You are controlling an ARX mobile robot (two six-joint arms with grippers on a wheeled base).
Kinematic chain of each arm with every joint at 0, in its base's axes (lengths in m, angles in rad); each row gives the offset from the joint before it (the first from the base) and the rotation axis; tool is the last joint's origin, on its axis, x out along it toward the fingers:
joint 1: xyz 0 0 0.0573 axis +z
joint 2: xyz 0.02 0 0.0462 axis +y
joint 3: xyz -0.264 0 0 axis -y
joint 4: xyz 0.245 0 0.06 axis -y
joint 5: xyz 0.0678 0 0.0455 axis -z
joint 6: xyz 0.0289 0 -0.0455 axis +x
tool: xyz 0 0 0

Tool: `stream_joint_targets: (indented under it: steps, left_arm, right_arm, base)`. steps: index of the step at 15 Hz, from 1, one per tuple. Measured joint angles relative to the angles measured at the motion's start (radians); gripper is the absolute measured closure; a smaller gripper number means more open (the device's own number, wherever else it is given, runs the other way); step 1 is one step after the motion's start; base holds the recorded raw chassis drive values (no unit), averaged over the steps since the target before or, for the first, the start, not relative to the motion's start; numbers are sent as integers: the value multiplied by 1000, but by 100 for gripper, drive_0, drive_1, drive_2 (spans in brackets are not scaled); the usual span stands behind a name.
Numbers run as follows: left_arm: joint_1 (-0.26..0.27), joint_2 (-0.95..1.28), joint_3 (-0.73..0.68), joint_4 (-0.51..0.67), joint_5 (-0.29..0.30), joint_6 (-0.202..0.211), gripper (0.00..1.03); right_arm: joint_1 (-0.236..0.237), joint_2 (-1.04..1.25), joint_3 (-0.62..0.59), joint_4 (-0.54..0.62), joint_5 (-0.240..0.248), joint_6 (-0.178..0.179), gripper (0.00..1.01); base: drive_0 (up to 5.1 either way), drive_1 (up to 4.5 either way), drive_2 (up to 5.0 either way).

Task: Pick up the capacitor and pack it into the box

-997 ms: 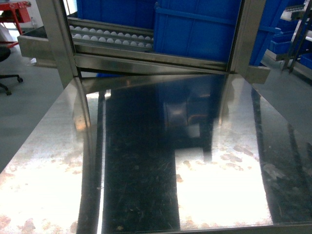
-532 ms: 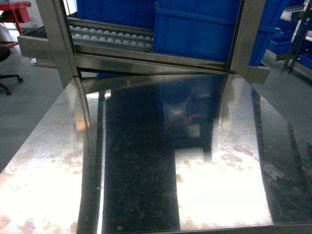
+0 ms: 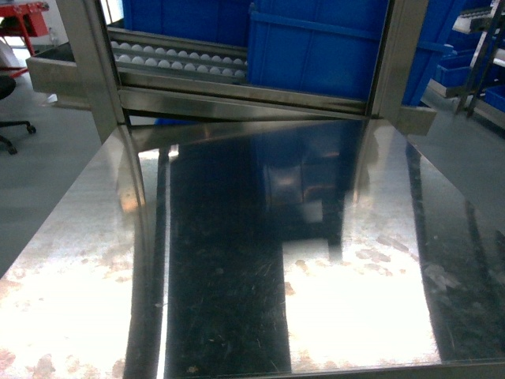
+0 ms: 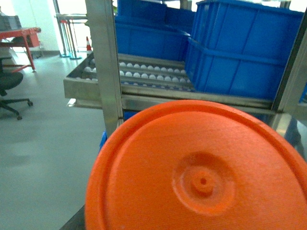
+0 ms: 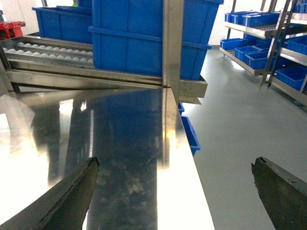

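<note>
1. The steel table (image 3: 237,260) fills the head view, bare and glossy; the capacitor shows only in the left wrist view, and the box cannot be made out in any view.
2. Behind the table's far edge stands a roller rack (image 3: 177,59) with blue crates (image 3: 316,51) on it.
3. The right gripper (image 5: 175,191) hangs over the table's right edge, its two dark fingers (image 5: 72,196) spread wide with nothing between them.
4. The capacitor, an orange round disc (image 4: 201,172), blocks the left wrist view in front of the rack; the left gripper holds it.
</note>
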Motion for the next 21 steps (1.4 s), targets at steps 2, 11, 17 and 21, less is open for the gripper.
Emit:
stream_joint_targets:
  steps: [2,11,17,21]
  left_arm:
    - [92,-124,-85,-77,78,0,59]
    - [369,-457,-263,-242,376,-1,59]
    - [399,-596,-304,-321,398,-4,59]
    - [399,-679,-304,-397,398,-4,60]
  right_arm:
    - [0,0,0,0,0,0,3]
    - [0,0,0,0,0,0,3]
    - [0,0,0,0,0,0,3]
    - [0,0,0,0,0,0,3]
  base:
    - [0,0,0]
    - [0,0,0]
    - [0,0,0]
    - [0,0,0]
